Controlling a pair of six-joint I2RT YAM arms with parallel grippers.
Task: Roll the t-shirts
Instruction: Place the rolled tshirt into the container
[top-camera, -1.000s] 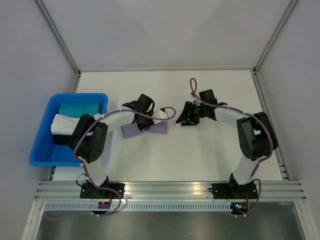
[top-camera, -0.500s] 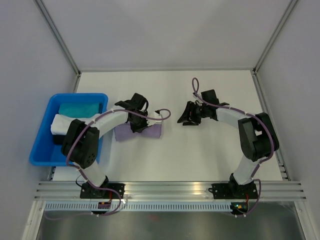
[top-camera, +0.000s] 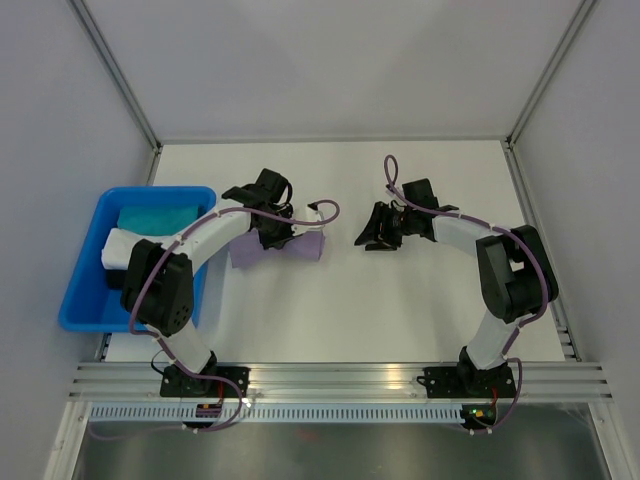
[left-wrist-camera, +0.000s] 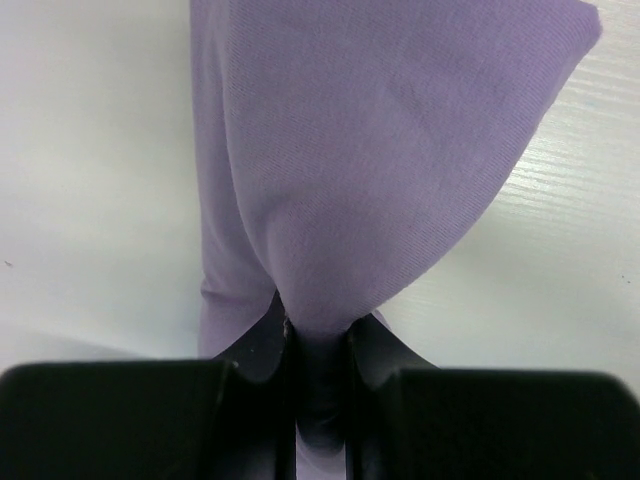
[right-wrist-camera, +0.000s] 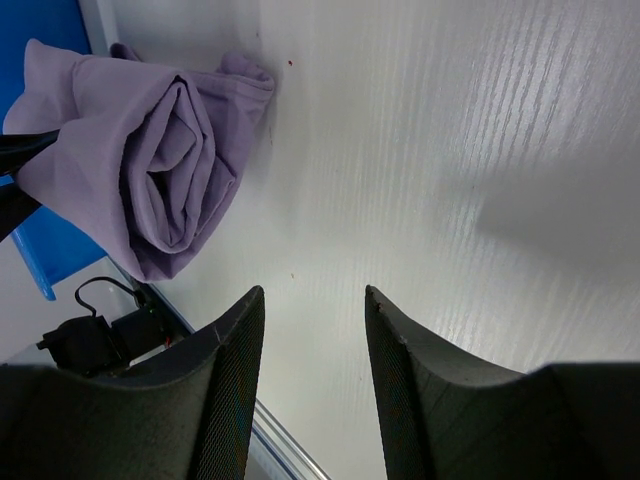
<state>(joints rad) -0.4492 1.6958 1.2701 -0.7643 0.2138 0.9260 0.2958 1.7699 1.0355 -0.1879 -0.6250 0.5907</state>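
The lavender t-shirt (top-camera: 300, 246) is rolled into a bundle and hangs from my left gripper (top-camera: 272, 228) just over the table, left of centre. In the left wrist view the fabric (left-wrist-camera: 380, 150) is pinched between the shut fingers (left-wrist-camera: 372, 350). The right wrist view shows the spiral end of the roll (right-wrist-camera: 165, 180). My right gripper (top-camera: 372, 228) is open and empty to the right of the roll, a short gap away from it; its fingers (right-wrist-camera: 230, 370) are spread over bare table.
A blue bin (top-camera: 84, 290) at the table's left edge holds a teal roll (top-camera: 160, 217), a white roll (top-camera: 125, 246) and something dark below them. The bin's wall stands just left of the hanging t-shirt. The white table (top-camera: 400, 300) is ringed by grey walls.
My left gripper has carried the rolled t-shirt leftward and a little farther back, toward the blue bin. The right gripper has stayed almost in place.
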